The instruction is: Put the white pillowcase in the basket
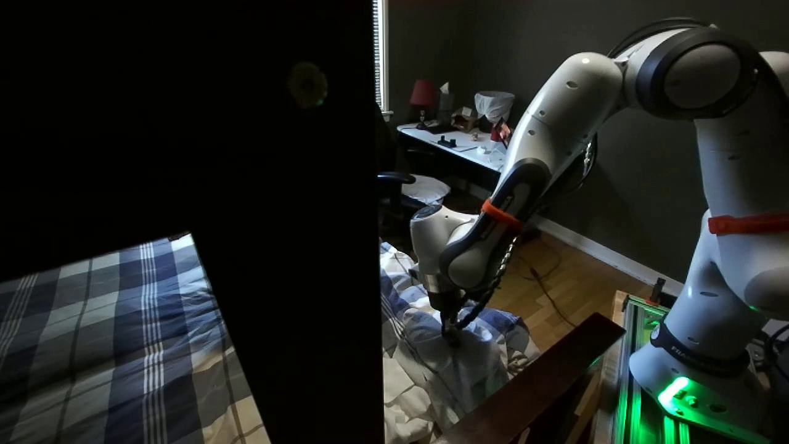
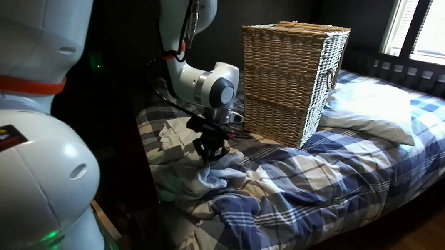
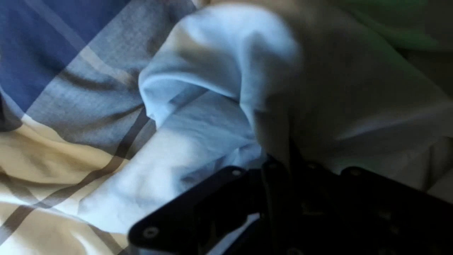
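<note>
Lifting above the wicker hamper point(image 2: 282, 79) was best done slowly, lest the white pillowcase point(image 3: 212, 124), draped on the plaid comforter point(image 2: 324, 187) well apart from the near edge of the white desk point(image 1: 476, 156) and clamped in the jaws of the gripper point(image 2: 207, 159), be dropped.

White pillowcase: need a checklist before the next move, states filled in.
1. Gripper shut on the white pillowcase: ok, a fold runs into its grip in the wrist view.
2. Pillowcase clear of the plaid comforter: not ok, loose folds lie on it.
3. No comforter caught in the grip: cannot tell, the lower part of the pinch is hidden.
4. Wicker basket upright: ok, standing on the comforter.
5. Basket open on top: cannot tell, the view is too low.
6. Gripper higher than the basket's top: not ok, well below it; probably raise before going across.
</note>
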